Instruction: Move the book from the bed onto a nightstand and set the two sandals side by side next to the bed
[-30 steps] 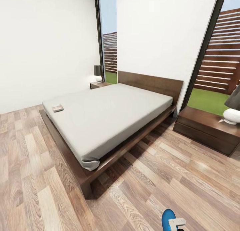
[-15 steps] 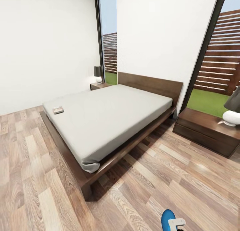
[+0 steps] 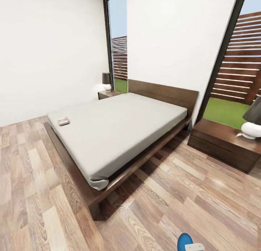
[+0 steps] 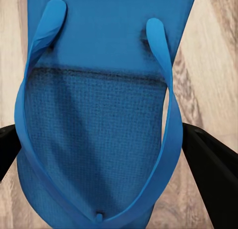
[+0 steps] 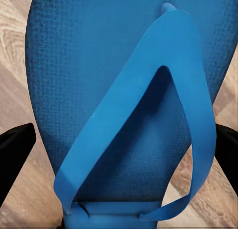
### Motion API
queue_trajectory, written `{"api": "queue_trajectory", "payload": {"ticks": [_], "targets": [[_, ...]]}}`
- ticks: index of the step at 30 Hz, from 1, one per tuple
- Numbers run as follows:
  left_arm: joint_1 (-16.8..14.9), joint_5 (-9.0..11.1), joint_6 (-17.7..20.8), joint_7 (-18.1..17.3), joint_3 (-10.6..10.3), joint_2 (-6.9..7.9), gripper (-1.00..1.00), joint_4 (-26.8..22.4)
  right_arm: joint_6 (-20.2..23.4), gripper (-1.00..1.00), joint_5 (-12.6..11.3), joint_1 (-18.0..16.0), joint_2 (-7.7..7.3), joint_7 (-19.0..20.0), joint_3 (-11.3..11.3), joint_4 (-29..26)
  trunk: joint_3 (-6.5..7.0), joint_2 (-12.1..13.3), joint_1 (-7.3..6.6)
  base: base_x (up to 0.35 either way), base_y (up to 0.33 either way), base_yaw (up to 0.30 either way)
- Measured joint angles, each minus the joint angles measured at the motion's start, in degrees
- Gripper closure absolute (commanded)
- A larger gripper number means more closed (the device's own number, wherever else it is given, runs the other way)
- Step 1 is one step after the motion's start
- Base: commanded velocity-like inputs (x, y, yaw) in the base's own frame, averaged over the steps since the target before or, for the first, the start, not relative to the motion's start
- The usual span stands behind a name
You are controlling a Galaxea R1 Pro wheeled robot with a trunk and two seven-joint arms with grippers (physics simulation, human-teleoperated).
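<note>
1. Across the brown wood-plank floor (image 3: 203, 204) of the white-walled bedroom, the large low bed (image 3: 119, 127) with its plain light-grey mattress and dark brown wooden frame and headboard runs slantwise toward the far wall.
2. Two tall dark-framed windows (image 3: 117, 44) behind it show grass and a slatted fence.
3. Right of the bed stands a dark brown glossy two-drawer nightstand (image 3: 221, 144) carrying a white-based lamp with a dark shade (image 3: 252, 124); a second, farther nightstand (image 3: 108, 94) with a similar small lamp (image 3: 106, 80) sits at the bed's far corner.
4. One bright blue sandal with a looping strap (image 4: 99, 119) lies between the black fingers of the left gripper (image 4: 106, 154), which flank both its edges, seemingly clamped on it.
5. The other blue sandal (image 5: 124, 105) sits likewise between the right gripper's (image 5: 124, 149) dark fingers; its blue tip shows low in the head view.
6. A small thin light-coloured book (image 3: 63, 121) lies flat on the mattress near the foot-end corner.
</note>
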Motion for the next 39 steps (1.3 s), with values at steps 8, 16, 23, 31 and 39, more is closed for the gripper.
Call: {"api": "queue_trajectory", "payload": {"ticks": [8,16,23,31,39], "targets": [[0.0,0.0,-0.7,0.0,-0.4,-0.35,1.00,-0.1,0.0,1.00,0.1,0.4,-0.28,0.0,0.0,-0.1,1.44,3.2,-1.76,0.000,0.000,0.000],[0.0,0.2,-3.7,-2.6,-0.5,-0.42,1.00,0.0,-0.7,1.00,0.1,0.5,-0.40,0.0,-0.2,-0.1,2.87,6.4,-3.51,0.000,0.000,0.000],[0.0,0.2,-4.7,-4.3,-0.5,-0.37,1.00,0.0,-0.9,1.00,0.1,0.5,-0.82,0.0,-0.2,-0.1,4.13,9.2,-5.05,0.000,0.000,0.000],[0.0,0.2,-6.0,-4.7,-0.6,-0.35,1.00,0.0,-0.9,1.00,0.1,0.5,-0.94,0.0,-0.2,0.0,5.57,12.4,-6.81,0.000,0.000,0.000],[0.0,0.2,-6.1,-5.5,-2.1,-1.39,1.00,0.0,-0.9,1.00,0.0,0.5,-1.00,0.0,-0.2,0.0,7.00,15.6,-8.57,0.000,0.000,0.000]]}}
